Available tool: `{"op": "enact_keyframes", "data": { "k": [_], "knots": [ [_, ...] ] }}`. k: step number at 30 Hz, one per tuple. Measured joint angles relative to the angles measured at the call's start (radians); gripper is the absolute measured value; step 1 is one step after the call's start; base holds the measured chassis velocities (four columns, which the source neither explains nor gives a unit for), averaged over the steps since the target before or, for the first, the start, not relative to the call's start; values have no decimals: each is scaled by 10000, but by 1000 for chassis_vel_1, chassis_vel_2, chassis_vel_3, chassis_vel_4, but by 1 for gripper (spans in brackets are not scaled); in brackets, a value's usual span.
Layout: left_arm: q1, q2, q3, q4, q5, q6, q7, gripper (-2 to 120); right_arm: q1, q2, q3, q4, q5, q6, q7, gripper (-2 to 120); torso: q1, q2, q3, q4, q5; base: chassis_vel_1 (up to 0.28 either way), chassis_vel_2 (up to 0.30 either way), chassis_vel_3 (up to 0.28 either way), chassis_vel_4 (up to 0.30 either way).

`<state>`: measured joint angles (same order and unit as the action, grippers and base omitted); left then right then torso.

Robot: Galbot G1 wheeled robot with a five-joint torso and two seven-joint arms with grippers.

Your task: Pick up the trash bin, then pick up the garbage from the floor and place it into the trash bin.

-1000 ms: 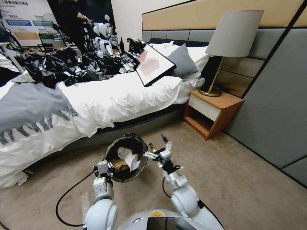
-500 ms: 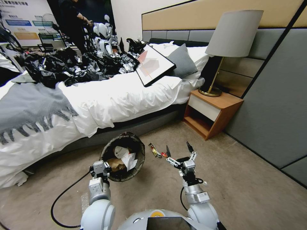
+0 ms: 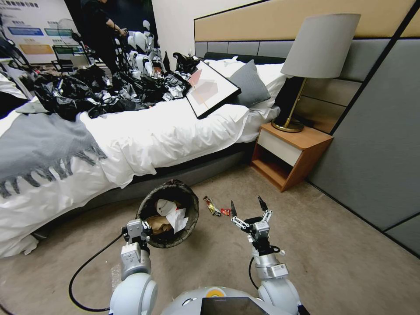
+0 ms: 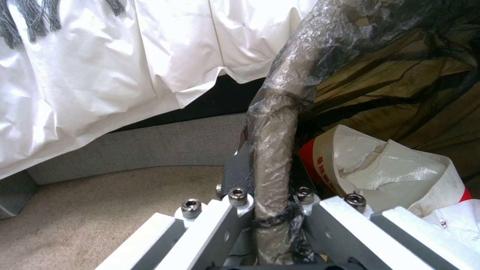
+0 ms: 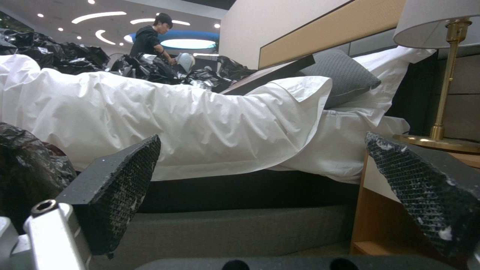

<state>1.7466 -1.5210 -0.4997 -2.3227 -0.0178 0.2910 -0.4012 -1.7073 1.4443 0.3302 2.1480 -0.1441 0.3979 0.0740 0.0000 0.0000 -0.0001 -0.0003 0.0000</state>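
Round, crinkly-lined trash bin [image 3: 173, 199] clamped by left gripper [image 3: 141, 229].

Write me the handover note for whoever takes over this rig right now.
Left gripper: shut on the rim of the trash bin, holding it tilted beside the bed.
Right gripper: jaws open, empty, above the carpet to the right of the bin.
Done: bin picked up; a brown paper bag, white paper and a red-white packet lie inside.
Left: two small wrappers lie on the floor between the bin and the right gripper.
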Motion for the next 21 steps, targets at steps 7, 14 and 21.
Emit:
{"op": "enact_keyframes", "data": {
  "k": [7, 14, 21],
  "knots": [
    [15, -8, 33, -2, 9, 0, -4, 0, 22, 0, 52, -10, 1, -23, 5, 100, 0, 0, 0, 1, 0, -25, 25, 31, -33],
    [-8, -23, 61, -15, 25, 5, -3, 0, 64, 4, 73, 36, 50, -89, 5, 100, 0, 0, 1, 0, 0, -148, 154, 139, -147],
    [-9, -38, 16, -17, 20, 6, -4, 0, 209, 1, 99, 13, 138, -149, -27, 100, 1, 0, 2, 1, 2, -138, 143, 139, -139]
  ]
}}
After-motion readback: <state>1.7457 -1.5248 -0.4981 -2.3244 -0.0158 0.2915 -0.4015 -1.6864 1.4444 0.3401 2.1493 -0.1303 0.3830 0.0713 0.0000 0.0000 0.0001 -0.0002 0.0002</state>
